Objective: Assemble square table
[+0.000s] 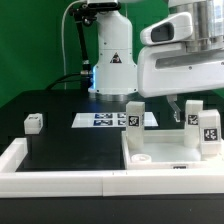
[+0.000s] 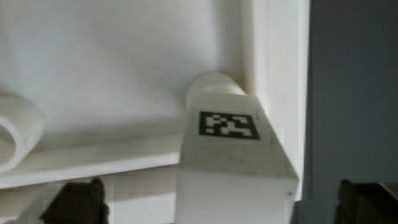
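arm (image 1: 112, 52): white, black-jointed | cable (image 1: 69, 40): black | tool (image 2: 224, 202): dark fingers (image 2: 79, 204)

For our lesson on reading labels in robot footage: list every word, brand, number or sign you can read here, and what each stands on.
Words, brands, numbers: none can be read in either view.
Signs: black-and-white square tags, patterns rather than letters, on the marker board, on the nearby leg, and on the close-up leg in the wrist view.
In the exterior view the tags are too small to make out in detail.

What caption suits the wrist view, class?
Open two-finger gripper flanks a white tag-marked plastic leg block above the white square plastic slab.
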`<state>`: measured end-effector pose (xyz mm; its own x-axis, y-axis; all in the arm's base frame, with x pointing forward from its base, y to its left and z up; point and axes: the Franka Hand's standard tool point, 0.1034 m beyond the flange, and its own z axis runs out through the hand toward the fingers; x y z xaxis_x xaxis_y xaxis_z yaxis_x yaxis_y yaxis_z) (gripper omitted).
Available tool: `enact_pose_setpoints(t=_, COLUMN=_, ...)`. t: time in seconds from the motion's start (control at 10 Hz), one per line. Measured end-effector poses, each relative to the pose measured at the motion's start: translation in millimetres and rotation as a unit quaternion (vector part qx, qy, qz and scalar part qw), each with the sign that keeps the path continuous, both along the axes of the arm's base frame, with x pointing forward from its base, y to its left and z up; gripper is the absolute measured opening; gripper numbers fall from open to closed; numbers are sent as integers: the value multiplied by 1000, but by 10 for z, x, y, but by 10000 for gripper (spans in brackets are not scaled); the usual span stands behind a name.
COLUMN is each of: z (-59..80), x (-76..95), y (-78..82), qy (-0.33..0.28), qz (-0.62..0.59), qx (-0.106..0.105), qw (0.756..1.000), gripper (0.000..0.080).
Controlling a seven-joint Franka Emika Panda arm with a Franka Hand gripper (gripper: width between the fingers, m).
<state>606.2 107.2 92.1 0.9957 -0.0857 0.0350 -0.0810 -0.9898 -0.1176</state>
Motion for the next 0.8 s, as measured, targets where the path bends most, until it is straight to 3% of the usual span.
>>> enact_pose_setpoints(t=0.3, z=-14, x=-4, y=-11, qy=1, qz=-1, qx=0, qw=1000, gripper=649)
enact_pose_setpoints(t=0.4, z=-14, x=-4, y=-14, qy=1, qz=-1, qx=-1, qw=1000, gripper=560)
enact_pose_setpoints(t=0.5, z=-14, x=-4, y=-15, qy=1, qz=-1, qx=-1, qw=1000, gripper=560)
enact_pose_setpoints(t=0.6, z=-13, x=-3, y=-15, qy=1, qz=-1, qx=0, qw=1000, gripper=358)
enact_pose_setpoints(t=0.7, z=-13, x=-3, y=-16, qy=1, qz=-1, qx=0, qw=1000, gripper=290)
enact_pose_setpoints(t=0.8, z=-13, x=-3, y=-16, qy=1, qz=-1, qx=0, qw=1000, gripper=290)
